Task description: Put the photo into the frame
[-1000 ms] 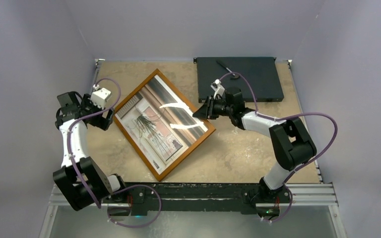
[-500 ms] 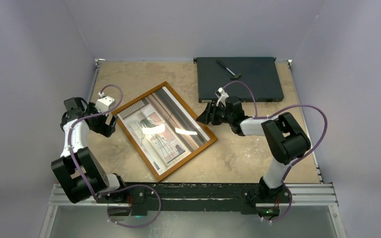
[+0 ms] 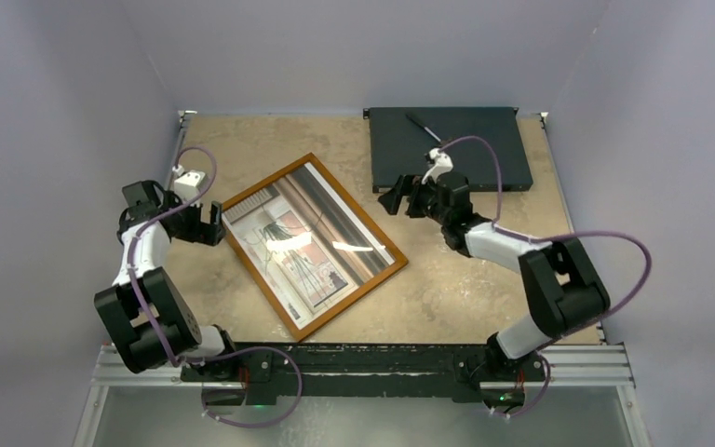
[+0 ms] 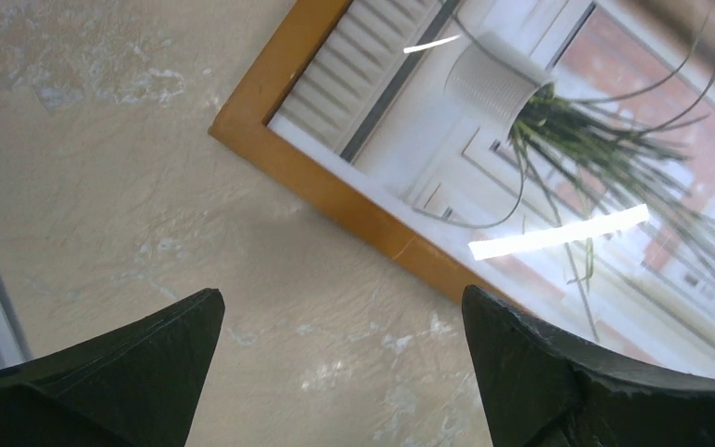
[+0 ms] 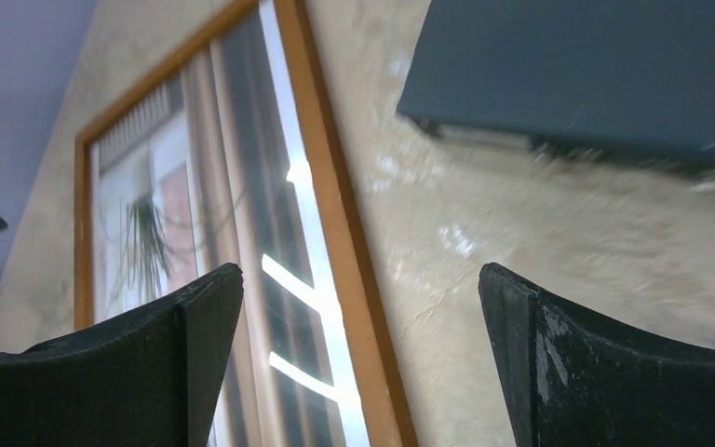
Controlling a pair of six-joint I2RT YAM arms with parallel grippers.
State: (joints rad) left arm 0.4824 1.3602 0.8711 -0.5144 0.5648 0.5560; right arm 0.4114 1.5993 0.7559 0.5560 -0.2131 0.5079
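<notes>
Thin orange-brown wooden frame (image 3: 352,300) lay flat and skewed at mid-desk (image 3: 447,289), glossy building-and-plant photo (image 3: 309,244) showing within it. Left gripper (image 3: 212,223) spread, empty, beside the frame's left corner. Right gripper (image 3: 393,198) spread, empty, near its far-right edge. Flat black box (image 3: 484,149) behind.

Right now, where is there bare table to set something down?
Free: far-left table between the frame and back wall; near-right patch between frame and right arm. Crowded: the gap between frame and black box, where the right tool sits; the left tool hugs the frame's left corner.
</notes>
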